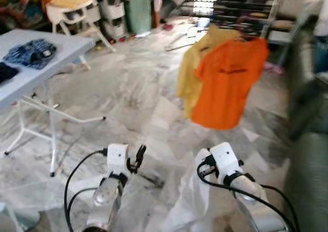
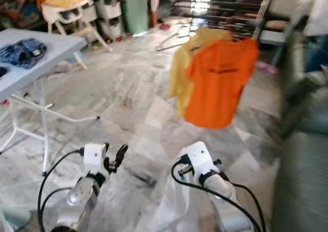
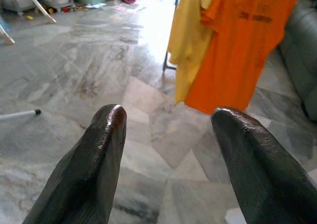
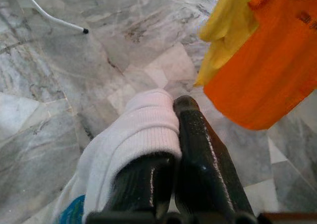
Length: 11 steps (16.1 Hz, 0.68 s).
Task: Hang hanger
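An orange T-shirt [image 1: 228, 83] and a yellow shirt [image 1: 190, 70] hang side by side from a drying rack [image 1: 241, 8] ahead of me, slightly to the right. Low on the right, my right gripper [image 4: 174, 110] is shut on a fold of white garment [image 4: 136, 135] [image 1: 189, 201]. The garment drapes down below that wrist. I cannot make out a hanger in the white cloth. My left gripper [image 3: 168, 120] is open and holds nothing. It sits low on the left [image 1: 137, 157] and points toward the hanging shirts.
A light folding table [image 1: 51, 57] with a crumpled blue checked garment stands at the left, its legs reaching onto the marble floor. A grey sofa [image 1: 310, 165] runs along the right. A high chair [image 1: 72, 8] and storage boxes stand at the back.
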Tool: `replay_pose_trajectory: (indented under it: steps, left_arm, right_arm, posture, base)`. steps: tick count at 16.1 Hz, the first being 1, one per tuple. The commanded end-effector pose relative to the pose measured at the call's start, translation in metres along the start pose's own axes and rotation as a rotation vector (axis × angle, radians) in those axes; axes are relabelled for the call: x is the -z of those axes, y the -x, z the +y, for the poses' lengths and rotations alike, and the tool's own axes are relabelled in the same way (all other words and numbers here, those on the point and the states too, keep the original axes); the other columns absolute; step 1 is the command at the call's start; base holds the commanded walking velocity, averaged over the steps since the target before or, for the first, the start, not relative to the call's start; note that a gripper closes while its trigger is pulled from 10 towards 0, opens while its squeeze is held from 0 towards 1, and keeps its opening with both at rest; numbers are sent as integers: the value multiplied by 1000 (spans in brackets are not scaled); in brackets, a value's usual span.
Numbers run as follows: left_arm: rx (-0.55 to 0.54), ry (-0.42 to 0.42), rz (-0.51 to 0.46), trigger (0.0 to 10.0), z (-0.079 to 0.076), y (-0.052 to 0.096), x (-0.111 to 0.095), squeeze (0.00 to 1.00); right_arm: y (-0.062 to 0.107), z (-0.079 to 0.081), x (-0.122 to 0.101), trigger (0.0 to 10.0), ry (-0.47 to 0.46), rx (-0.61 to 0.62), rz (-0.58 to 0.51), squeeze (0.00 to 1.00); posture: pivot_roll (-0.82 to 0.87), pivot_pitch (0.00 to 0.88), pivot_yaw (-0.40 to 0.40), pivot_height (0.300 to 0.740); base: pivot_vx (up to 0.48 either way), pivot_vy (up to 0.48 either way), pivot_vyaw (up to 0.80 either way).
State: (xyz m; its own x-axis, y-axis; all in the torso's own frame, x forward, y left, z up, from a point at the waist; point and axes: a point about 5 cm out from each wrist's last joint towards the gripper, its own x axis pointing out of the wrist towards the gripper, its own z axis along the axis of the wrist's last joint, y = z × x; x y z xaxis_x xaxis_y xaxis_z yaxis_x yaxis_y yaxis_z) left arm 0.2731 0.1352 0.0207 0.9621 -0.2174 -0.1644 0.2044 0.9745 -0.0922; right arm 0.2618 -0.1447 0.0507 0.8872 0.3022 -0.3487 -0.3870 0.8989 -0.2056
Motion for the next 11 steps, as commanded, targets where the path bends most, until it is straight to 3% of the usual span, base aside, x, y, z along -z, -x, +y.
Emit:
replay_pose_trajectory:
  steps: [1,7,11]
  left_arm:
    - [-13,-15,-8,10000,5,-2,-5,0]
    - [26,-22,-4,10000,1,-5,-6,0]
    - [53,-11,17,10000,-2,-6,-3,0]
  right_arm:
    - [-3,3,-10,0,-7,-11,-42,0]
    - [-3,8,-8,0,-30,1,-37,0]
    - [-5,9,-9,0,-35,4,-36,0]
  posture:
    - [-148,0,23,740]
    - [-153,0,45,740]
    - [-150,0,47,740]
  base:
    - [401,244,-738]
    - [412,242,-505]
    - [358,0,-455]
